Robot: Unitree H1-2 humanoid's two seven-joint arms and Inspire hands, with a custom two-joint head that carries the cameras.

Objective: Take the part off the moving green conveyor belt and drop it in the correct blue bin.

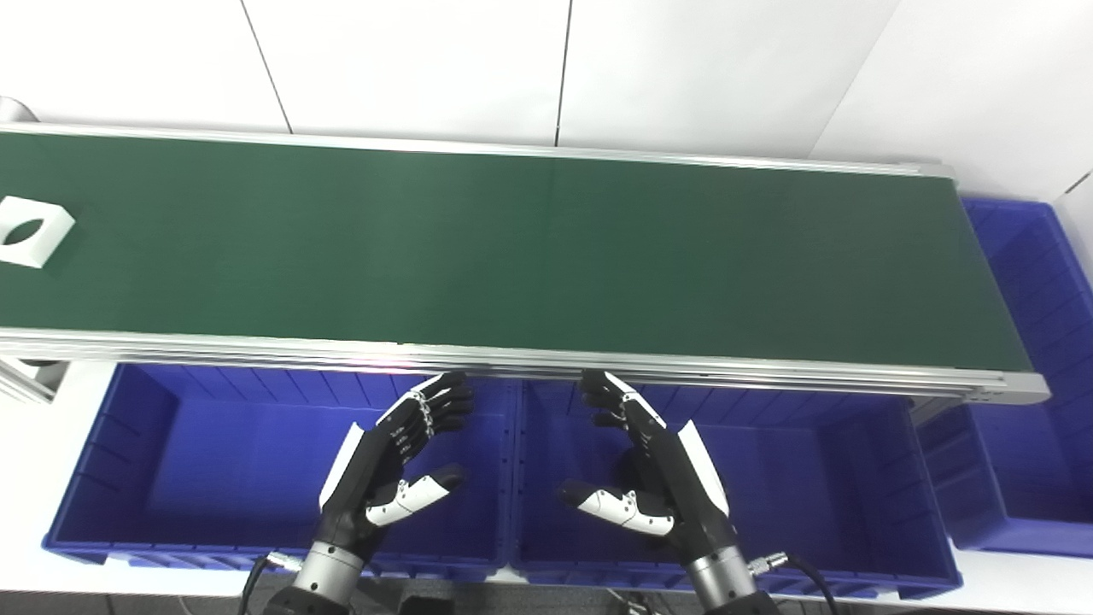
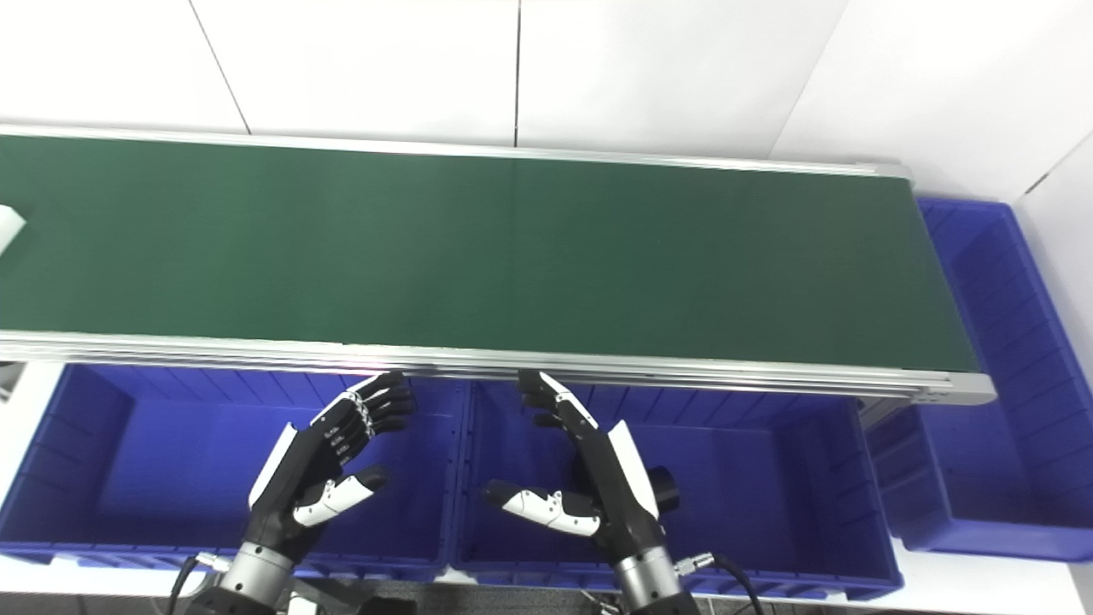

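Observation:
A white square part (image 1: 30,231) with a leaf-shaped hole lies on the green conveyor belt (image 1: 529,256) at its far left end; in the right eye view only its corner (image 2: 8,227) shows at the picture's edge. My left hand (image 1: 397,461) is open and empty, held above the left blue bin (image 1: 128,478). My right hand (image 1: 645,465) is open and empty above the middle blue bin (image 1: 854,495). Both hands hover just in front of the belt's near rail, far from the part.
A third blue bin (image 1: 1033,359) stands past the belt's right end. A small black cylinder (image 2: 662,489) lies in the middle bin behind my right hand. The belt's aluminium rail (image 1: 529,359) runs between hands and belt. A white wall stands behind.

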